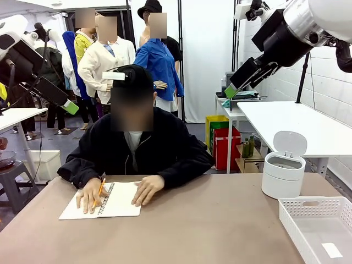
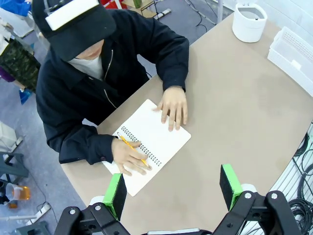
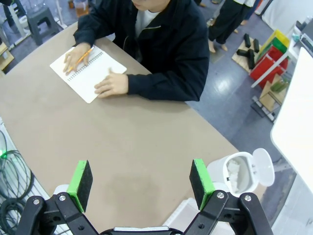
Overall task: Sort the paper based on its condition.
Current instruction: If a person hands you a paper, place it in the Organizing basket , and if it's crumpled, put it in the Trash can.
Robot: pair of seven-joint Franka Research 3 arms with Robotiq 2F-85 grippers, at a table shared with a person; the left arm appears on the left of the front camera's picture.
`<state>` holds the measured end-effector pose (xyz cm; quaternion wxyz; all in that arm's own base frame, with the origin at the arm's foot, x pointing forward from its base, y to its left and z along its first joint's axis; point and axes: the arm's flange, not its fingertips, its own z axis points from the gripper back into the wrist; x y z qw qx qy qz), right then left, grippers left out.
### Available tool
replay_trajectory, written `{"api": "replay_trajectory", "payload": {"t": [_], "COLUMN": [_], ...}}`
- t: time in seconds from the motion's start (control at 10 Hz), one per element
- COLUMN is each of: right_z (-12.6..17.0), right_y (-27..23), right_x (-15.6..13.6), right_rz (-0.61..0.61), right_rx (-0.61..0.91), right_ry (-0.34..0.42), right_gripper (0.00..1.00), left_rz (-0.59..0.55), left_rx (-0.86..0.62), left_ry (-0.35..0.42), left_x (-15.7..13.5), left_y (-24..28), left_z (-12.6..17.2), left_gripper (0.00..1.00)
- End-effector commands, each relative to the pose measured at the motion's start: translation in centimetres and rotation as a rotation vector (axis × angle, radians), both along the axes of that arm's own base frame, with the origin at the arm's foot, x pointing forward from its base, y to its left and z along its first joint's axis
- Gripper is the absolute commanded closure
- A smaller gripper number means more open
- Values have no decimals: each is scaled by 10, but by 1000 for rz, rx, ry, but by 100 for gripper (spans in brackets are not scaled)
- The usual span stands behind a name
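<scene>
A small smooth white paper sheet [image 1: 331,250] lies flat in the white basket tray [image 1: 313,220] at the near right. Inside the round white bin [image 3: 220,174], whose lid stands up, sits a wrinkly white paper lump [image 3: 234,171]. Both arms hang high above the table. My left gripper [image 2: 172,188] is open with nothing between its green pads, over the table's near left, short of the person's notebook. My right gripper [image 3: 141,178] is also open and holds nothing, above bare tabletop beside the bin. In the front view the left gripper [image 1: 69,105] and right gripper [image 1: 234,88] are raised at the upper corners.
A person in a black jacket sits at the far side, writing with a pencil [image 1: 100,190] in a spiral-bound notebook [image 1: 118,201], both hands on it. The bin [image 1: 282,175] stands at the far right, just behind the tray. Brown tabletop [image 1: 209,225] stretches across the middle.
</scene>
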<state>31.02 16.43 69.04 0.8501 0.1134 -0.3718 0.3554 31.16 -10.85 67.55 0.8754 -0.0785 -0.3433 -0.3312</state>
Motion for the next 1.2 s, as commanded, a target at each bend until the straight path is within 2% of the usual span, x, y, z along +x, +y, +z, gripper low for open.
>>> {"api": "replay_trajectory", "payload": {"t": [0.0, 1.1], "right_z": [0, 0], "right_y": [0, 0], "right_x": [0, 0], "right_rz": [0, 0], "right_rx": [4, 4], "right_ry": [4, 4], "right_gripper": [0, 0], "left_rz": [1, 1], "left_rx": [-2, -2], "left_ry": [0, 0], "left_x": [0, 0], "left_y": [1, 1], "left_z": [0, 0], "left_gripper": [0, 0]}}
